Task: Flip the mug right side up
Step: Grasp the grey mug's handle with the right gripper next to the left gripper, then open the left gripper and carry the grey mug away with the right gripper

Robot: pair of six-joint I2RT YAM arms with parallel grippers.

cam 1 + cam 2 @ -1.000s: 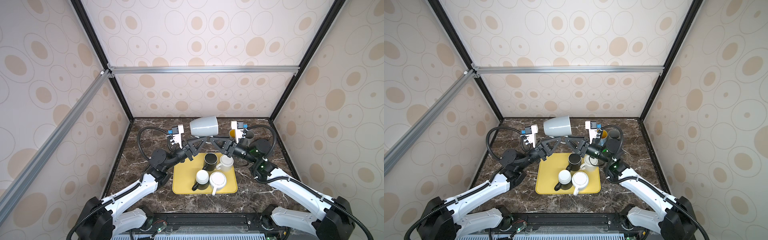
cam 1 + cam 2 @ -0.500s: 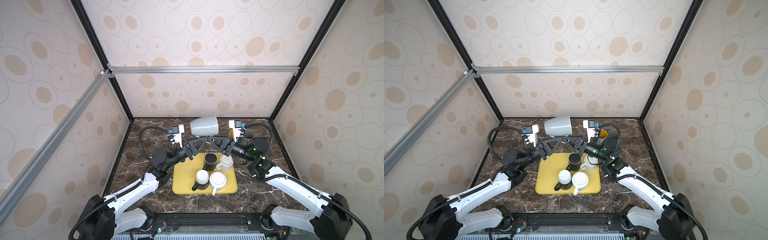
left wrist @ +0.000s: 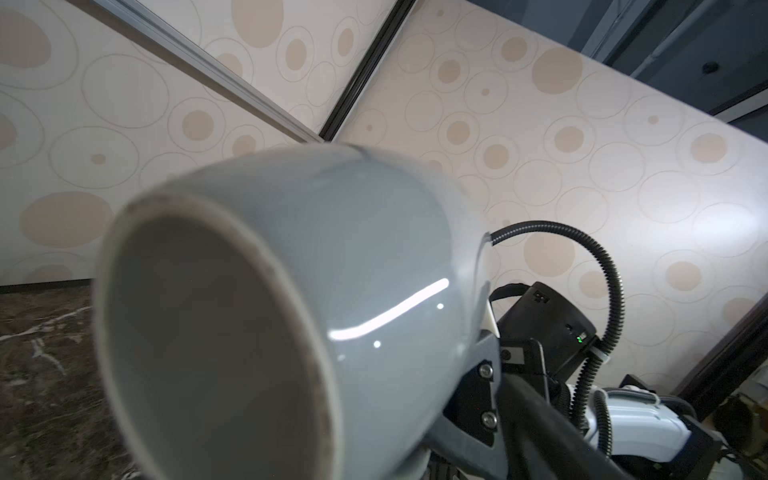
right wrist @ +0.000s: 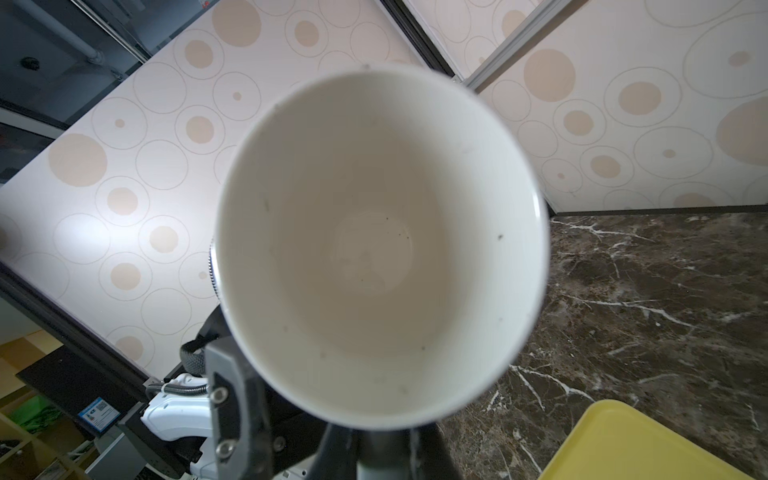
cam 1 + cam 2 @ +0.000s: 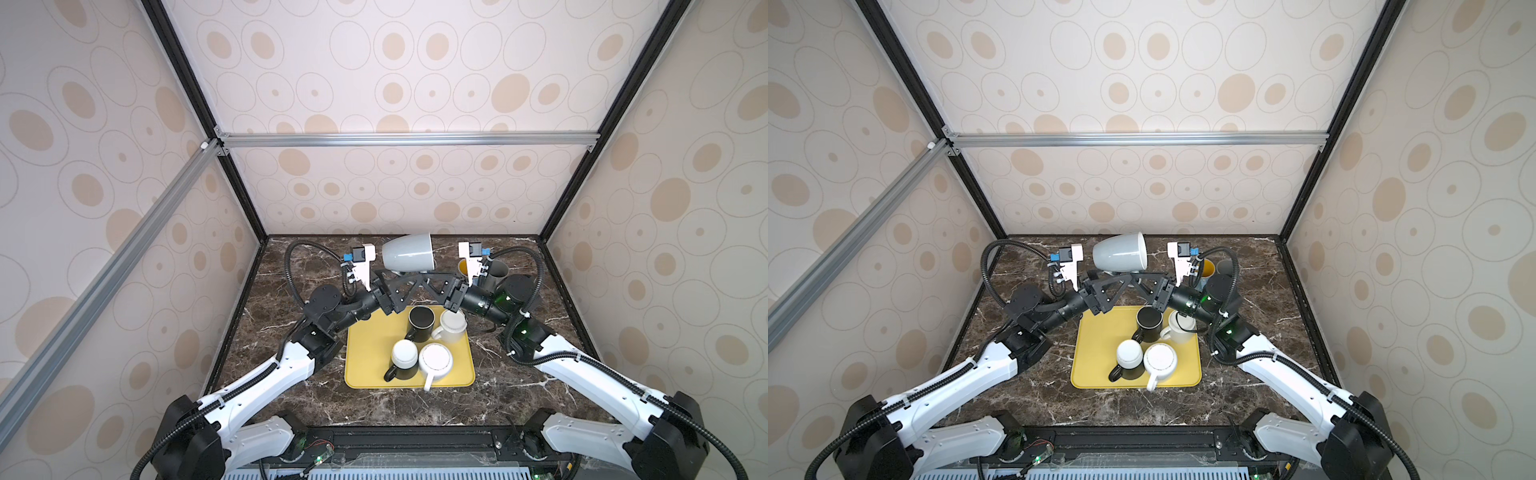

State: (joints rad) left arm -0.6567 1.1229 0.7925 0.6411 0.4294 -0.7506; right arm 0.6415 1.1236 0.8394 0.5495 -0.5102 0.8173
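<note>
The pale grey mug [image 5: 409,251] [image 5: 1121,251] hangs on its side in the air above the back of the table, its mouth turned to the right. Its white inside fills the right wrist view [image 4: 374,249], and its foot ring fills the left wrist view [image 3: 208,332]. My right gripper [image 5: 417,277] [image 5: 1136,277] reaches under it from the right and is shut on the mug's handle. My left gripper [image 5: 401,279] [image 5: 1112,280] is right beside it from the left, open, with one of its fingers [image 4: 224,395] standing off the mug's side.
Below the grippers lies a yellow tray [image 5: 361,365] holding a black mug [image 5: 420,322], a white mug [image 5: 451,328] and two upside-down mugs [image 5: 403,357] [image 5: 434,361]. A yellow mug [image 5: 464,266] and a grey mug [image 5: 496,272] stand at the back right of the marble table [image 5: 291,332].
My right gripper closed on the mug's handle, then my left gripper opened and let go. The mug has stayed in place in the air.
</note>
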